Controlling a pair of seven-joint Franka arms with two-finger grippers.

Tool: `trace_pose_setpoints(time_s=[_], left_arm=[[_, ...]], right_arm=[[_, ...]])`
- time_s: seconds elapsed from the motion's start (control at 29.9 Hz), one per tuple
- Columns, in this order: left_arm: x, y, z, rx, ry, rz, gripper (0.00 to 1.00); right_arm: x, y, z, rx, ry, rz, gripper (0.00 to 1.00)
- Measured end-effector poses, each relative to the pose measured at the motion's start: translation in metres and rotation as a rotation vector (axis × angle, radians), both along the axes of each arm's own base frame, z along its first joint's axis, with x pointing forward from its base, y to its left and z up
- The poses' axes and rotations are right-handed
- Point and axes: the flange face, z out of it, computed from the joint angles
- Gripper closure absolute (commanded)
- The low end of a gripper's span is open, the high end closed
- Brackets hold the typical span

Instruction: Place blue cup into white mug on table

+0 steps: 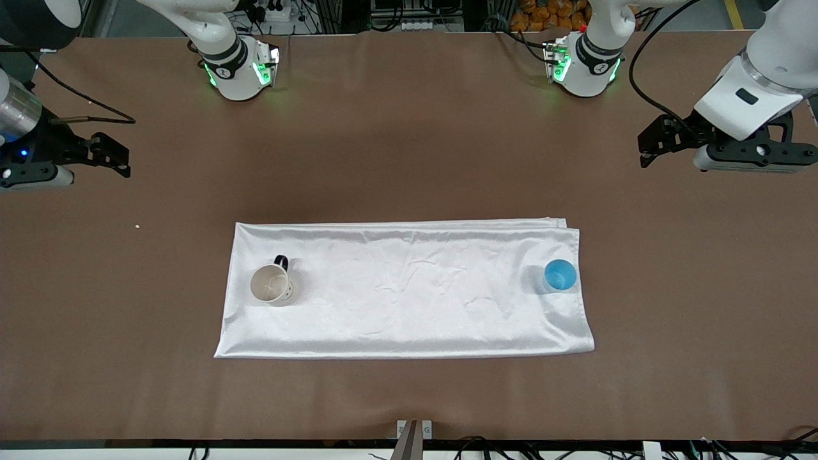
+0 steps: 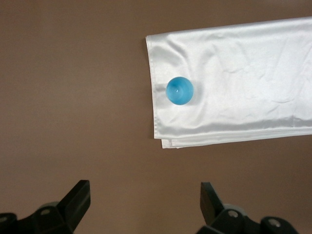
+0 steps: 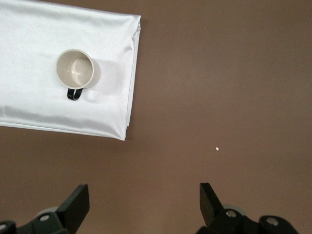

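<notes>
Both arms are waiting raised over bare table (image 1: 409,128), the left gripper (image 1: 647,148) hanging over the left arm's end and the right gripper (image 1: 121,160) over the right arm's end, each with fingers spread wide and holding nothing. The blue cup (image 1: 560,276) is standing upright on the white cloth (image 1: 409,287) near its edge toward the left arm's end. The white mug (image 1: 271,284) is standing upright well apart, near the cloth's edge toward the right arm's end.

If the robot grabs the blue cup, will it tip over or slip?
The blue cup looks like thin plastic, so it is probably light and may tip if nudged sideways. It stands upright on a shiny cloth near its edge, so it might slide when pushed. Its tapered, handle-free wall could slip in a loose grip.
</notes>
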Motion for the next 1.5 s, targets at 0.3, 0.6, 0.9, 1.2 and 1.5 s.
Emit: trace_pose_setpoints(time_s=[0.3, 0.6, 0.9, 1.2, 1.5], left_arm=[[0.000, 0.000, 0.000, 0.000, 0.000, 0.000, 0.00], [0.000, 0.000, -0.001, 0.001, 0.005, -0.001, 0.00], [0.004, -0.001, -0.010, 0.004, 0.023, -0.004, 0.00], [0.018, -0.019, -0.045, 0.011, 0.077, -0.033, 0.00], [0.043, -0.068, -0.113, 0.001, 0.114, -0.109, 0.00]], right_arm=[[0.001, 0.006, 0.009, 0.087, -0.019, -0.083, 0.00], [0.001, 0.007, 0.009, 0.098, -0.018, -0.092, 0.00], [0.001, 0.007, 0.008, 0.098, -0.015, -0.092, 0.00], [0.002, 0.010, -0.002, 0.099, 0.017, -0.088, 0.00], [0.021, 0.016, -0.052, 0.115, 0.086, -0.081, 0.00]])
